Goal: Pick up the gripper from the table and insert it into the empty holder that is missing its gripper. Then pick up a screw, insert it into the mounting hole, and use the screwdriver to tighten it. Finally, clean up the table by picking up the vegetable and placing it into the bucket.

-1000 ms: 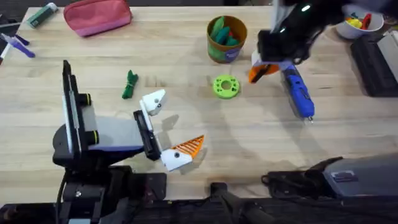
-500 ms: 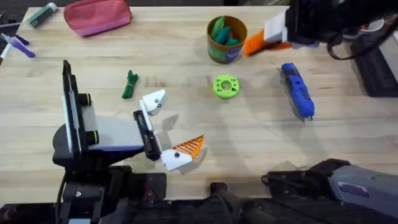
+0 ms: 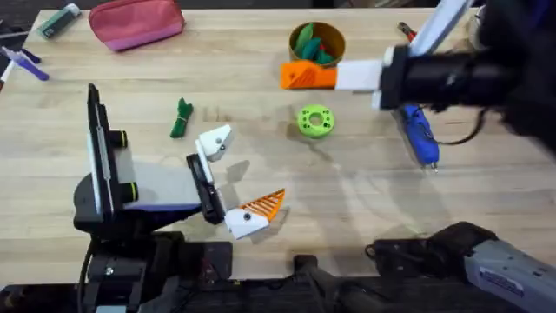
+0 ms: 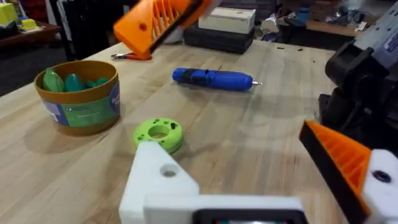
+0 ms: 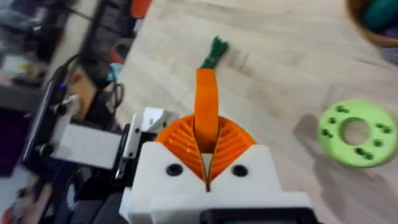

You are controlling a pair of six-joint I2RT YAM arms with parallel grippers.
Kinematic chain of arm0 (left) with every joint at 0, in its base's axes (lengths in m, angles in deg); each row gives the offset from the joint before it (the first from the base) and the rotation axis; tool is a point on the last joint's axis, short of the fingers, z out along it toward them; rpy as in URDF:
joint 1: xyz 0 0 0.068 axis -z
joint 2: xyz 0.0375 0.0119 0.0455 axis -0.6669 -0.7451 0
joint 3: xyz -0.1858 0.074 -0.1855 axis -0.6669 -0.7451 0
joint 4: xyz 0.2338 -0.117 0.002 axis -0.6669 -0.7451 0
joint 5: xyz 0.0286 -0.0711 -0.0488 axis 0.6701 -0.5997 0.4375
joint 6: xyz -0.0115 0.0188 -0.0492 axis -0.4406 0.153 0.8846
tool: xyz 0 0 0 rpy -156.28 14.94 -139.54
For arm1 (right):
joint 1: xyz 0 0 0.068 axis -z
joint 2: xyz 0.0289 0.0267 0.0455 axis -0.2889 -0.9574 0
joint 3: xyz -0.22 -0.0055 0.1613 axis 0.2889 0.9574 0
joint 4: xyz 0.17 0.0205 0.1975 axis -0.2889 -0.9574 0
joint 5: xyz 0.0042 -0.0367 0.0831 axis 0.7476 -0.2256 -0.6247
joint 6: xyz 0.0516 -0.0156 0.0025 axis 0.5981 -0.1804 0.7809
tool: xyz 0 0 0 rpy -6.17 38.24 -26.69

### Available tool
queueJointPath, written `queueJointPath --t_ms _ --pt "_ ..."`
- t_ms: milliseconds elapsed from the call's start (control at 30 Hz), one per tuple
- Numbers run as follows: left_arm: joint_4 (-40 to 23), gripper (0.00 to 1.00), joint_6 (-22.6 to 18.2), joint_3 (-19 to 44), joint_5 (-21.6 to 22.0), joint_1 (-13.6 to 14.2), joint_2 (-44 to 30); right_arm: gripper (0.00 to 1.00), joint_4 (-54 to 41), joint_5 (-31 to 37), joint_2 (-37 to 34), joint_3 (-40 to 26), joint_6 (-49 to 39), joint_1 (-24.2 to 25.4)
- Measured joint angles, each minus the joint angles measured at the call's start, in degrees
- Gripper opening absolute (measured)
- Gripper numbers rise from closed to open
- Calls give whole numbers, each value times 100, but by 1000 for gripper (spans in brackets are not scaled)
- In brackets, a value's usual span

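While the right arm reaches across the table (image 3: 365, 200) with the orange gripper fingertip (image 5: 207, 102) pinched between its own pads, the job is lining that wedge up with the bare white holder (image 3: 214, 142) on the left arm. The right gripper (image 3: 308, 76) is clamped narrow on the part and hangs just beside the bucket (image 3: 316, 54), well apart from the holder.

To do it well, I'd say: bring the wedge in along the mount's axis, keep it square, don't let go until it seats. Risk is it twisting in the pinch.

Left gripper (image 3: 233, 183) is parked wide: one finger carries its orange tip (image 3: 265, 205), the other is bare.

The overhead view gives the layout: blue screwdriver (image 3: 417, 130) on the table under the right arm, green vegetable (image 3: 181, 117) past the left gripper, lime ring (image 3: 314, 121) in the middle. The left wrist view adds the holder's mounting hole (image 4: 168, 170). The right wrist view shows the wedge pointing toward the left arm.
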Motion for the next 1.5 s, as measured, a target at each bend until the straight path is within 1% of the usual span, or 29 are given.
queueJointPath --t_ms 67,167,333,433,600,667,767,867,1100,1167,1333,1500 --pt "0 986 -1 0 -1 0 0 12 605 -383 5 418 219 0" --pt "-1 986 0 0 -9 0 0 12 1335 -867 5 861 462 0" --pt "-2 986 -2 0 -13 0 0 12 1895 -1416 5 1134 809 13" --pt "-2 986 0 0 -13 0 0 12 2503 -1758 0 1303 1141 77" --pt "-2 985 -2 0 -14 0 -1 12 4650 -2413 -129 1942 2183 396" --pt "-2 985 -2 0 -15 0 0 12 5197 -2631 -247 2194 2638 565" --pt "-2 985 -2 0 -15 0 0 12 5274 -2894 -474 2389 3064 764" --pt "-2 985 -2 0 -15 0 0 12 5288 -3176 -799 2429 3292 826" --pt "-2 985 -2 0 -15 0 0 12 5353 -4010 -1781 2431 3379 826" --pt "-2 985 -2 0 -15 0 0 12 5546 -4218 -1992 2433 3386 826" --pt "-2 985 -2 0 -14 0 0 12 6546 -4797 -2363 2433 3394 826" --pt "-2 986 0 0 -15 0 0 12 6626 -5072 -2744 2277 3486 780"
